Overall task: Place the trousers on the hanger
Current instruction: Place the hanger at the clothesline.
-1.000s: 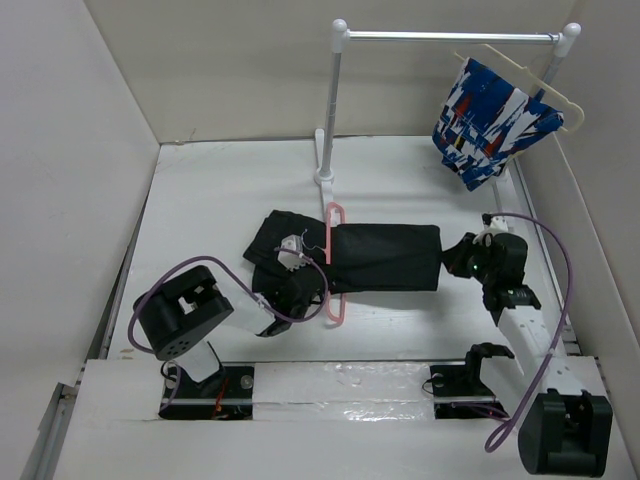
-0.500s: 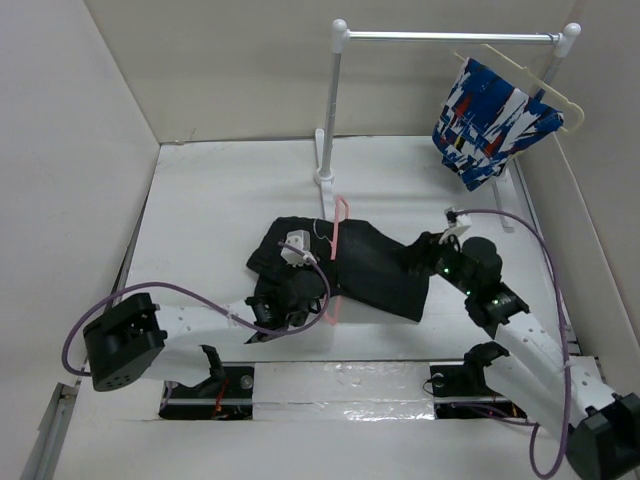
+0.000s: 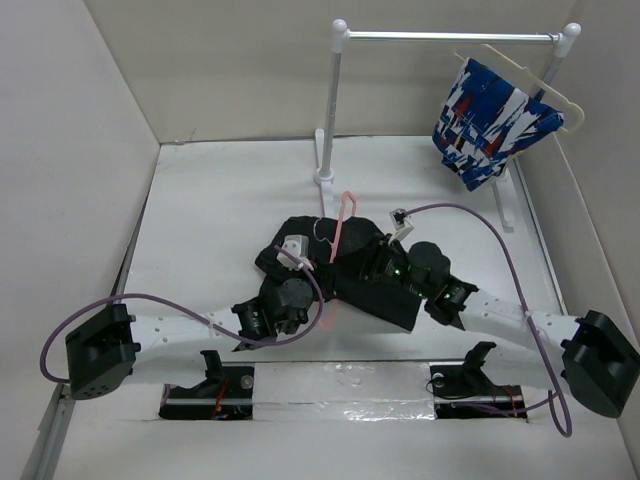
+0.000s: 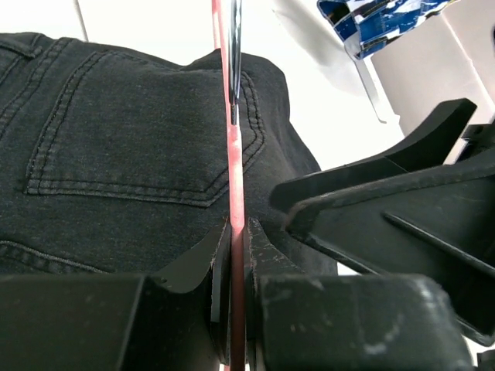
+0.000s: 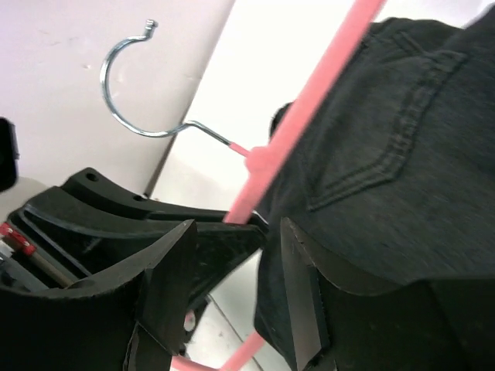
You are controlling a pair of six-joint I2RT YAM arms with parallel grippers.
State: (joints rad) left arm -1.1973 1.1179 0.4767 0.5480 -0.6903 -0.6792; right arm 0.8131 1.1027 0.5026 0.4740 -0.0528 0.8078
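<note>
Black trousers [image 3: 372, 278] lie bunched at the middle of the white desk [image 3: 220, 200], with a thin pink hanger [image 5: 314, 77] running across them. The left fingers [image 4: 220, 243] are pressed together on the hanger's pink bar, pinching it just beside a stitched back pocket. The right fingers [image 5: 174, 263] stand spread over the trousers' right side, gripping nothing, facing the left arm's fingers across the hanger.

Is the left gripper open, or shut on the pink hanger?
Shut on the hanger: the left wrist view shows the left gripper clamping its pink bar from both sides.
</note>
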